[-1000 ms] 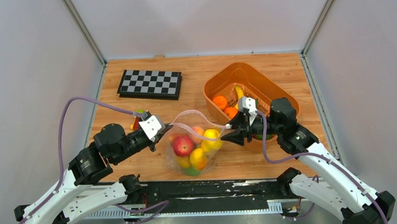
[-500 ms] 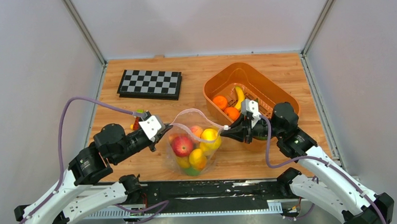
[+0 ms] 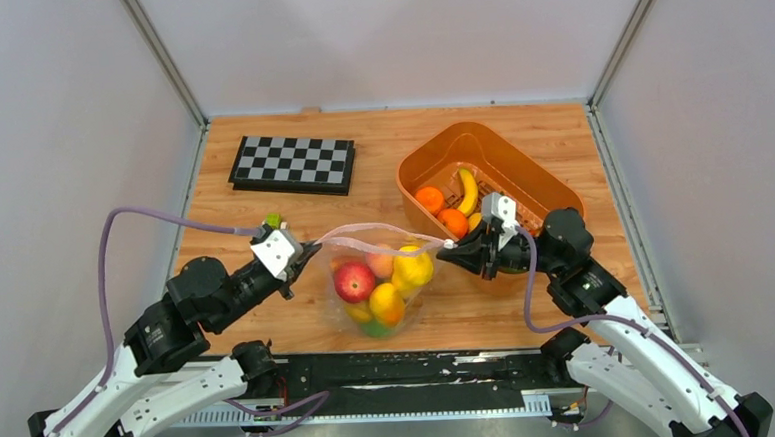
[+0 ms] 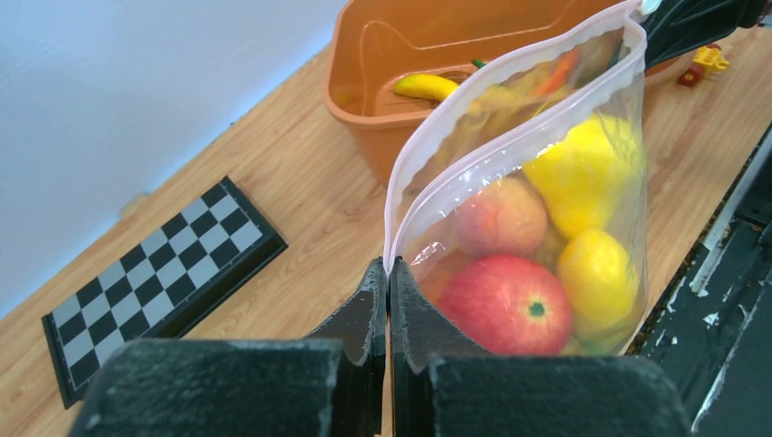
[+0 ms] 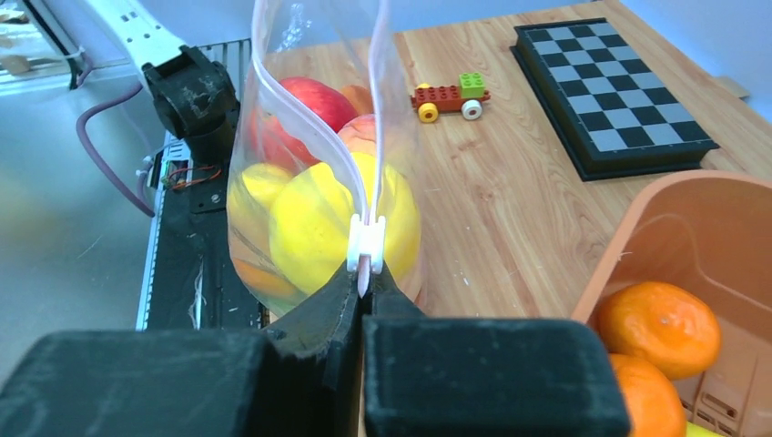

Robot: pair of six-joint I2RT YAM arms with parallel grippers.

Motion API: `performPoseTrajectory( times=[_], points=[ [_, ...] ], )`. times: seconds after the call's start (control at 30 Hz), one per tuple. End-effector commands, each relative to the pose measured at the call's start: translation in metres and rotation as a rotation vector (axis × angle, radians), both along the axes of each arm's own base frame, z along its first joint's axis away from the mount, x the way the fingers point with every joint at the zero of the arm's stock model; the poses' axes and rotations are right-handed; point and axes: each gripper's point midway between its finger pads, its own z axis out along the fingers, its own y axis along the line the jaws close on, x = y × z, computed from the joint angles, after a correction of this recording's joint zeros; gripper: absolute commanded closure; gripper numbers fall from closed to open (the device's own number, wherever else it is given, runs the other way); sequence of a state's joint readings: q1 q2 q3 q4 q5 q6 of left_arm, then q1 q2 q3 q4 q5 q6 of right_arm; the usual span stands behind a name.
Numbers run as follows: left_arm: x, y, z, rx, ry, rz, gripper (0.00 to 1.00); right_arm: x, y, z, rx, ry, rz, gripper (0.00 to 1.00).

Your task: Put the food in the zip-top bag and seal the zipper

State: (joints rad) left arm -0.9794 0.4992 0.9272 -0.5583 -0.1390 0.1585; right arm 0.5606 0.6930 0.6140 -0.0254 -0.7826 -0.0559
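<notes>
Both are pinched tight: the left gripper (image 4: pixel 389 273) holds one end of the zip-top bag's (image 3: pixel 372 284) zipper (image 5: pixel 376 118), the right gripper (image 5: pixel 364 278) the other. The open zipper runs straight between them.

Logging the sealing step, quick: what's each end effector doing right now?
Left end effector: shut on the bag, at its mouth corner.
Right end effector: shut on the bag's opposite corner.

Right gripper (image 3: pixel 453 247), jaws apart a second ago, now pinched on the right end of the zipper (image 3: pixel 368 228) beside its white slider (image 5: pixel 367 244). Left gripper (image 3: pixel 308 251) has drawn back leftward. Mouth of the zip-top bag (image 3: pixel 377 284), formerly a wide loop, now stretched into a narrow slit.
</notes>
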Motion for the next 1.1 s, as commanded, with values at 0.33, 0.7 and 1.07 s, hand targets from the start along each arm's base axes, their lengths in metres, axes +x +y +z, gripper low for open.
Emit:
performPoseTrajectory(
  times=[0.33,0.7,1.07],
  points=[
    [0.011,0.03,0.012,-0.086,-0.016,0.167,1.0,0.014,-0.009,0.033,0.082,0.024,-0.095,1.0],
    [0.005,0.002,0.062,-0.128,-0.053,0.036,0.1,-0.003,0.011,0.038,0.03,0.196,0.098,1.0],
    [-0.016,-0.108,0.084,-0.014,-0.034,-0.442,0.03,-0.004,0.01,0.039,0.022,0.193,0.101,1.0]
  ],
)
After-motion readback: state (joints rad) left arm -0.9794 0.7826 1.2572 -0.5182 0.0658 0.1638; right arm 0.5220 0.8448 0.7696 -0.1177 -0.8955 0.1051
